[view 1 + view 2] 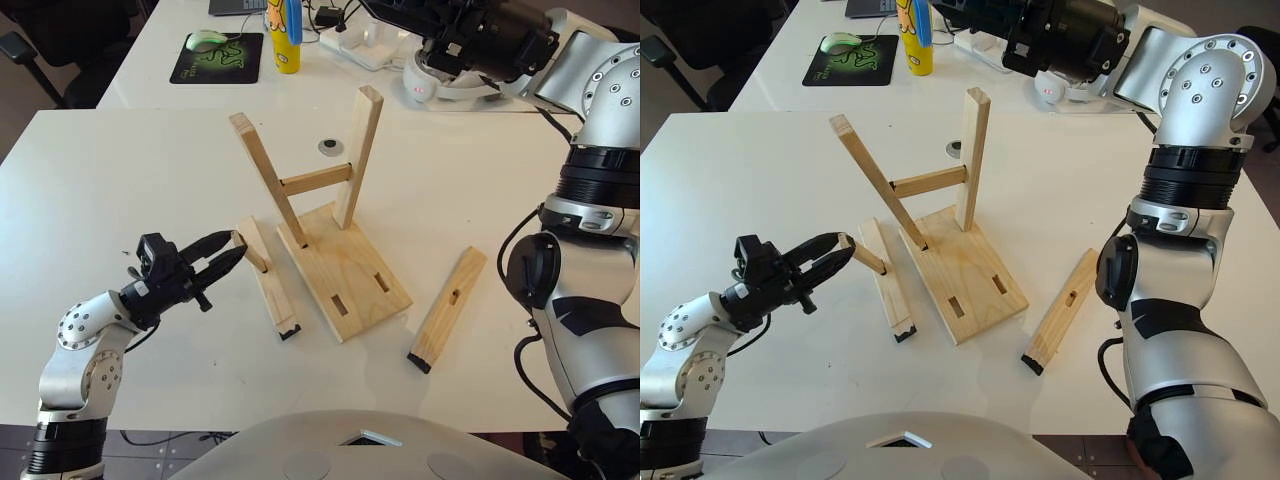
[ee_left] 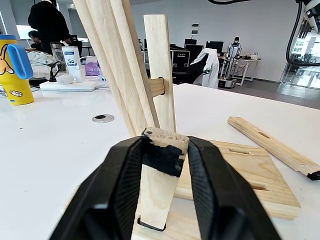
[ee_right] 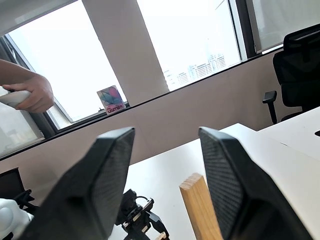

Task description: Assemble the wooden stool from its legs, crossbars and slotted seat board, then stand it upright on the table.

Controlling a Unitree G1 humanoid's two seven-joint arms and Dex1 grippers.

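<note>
Left tool (image 1: 238,248) is pinched tight on the short crossbar stub (image 1: 254,259) sticking out of a loose leg (image 1: 270,285) lying on the desk (image 1: 120,180). Way behind that tool there's a yellow bottle (image 1: 285,35), print too small to read. Just right of the tool, the seat board (image 1: 350,275) lies flat with two upright legs (image 1: 360,150) in it. A second loose leg (image 1: 448,308) lies further right. Right tool (image 3: 166,135) is up high, fingers spread, with a leg top (image 3: 200,205) seen between them.

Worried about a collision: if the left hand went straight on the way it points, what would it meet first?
The left hand is closed on the end of the crossbar sticking out of the loose leg, so it would push that leg first, probably into the seat board just beyond.
</note>
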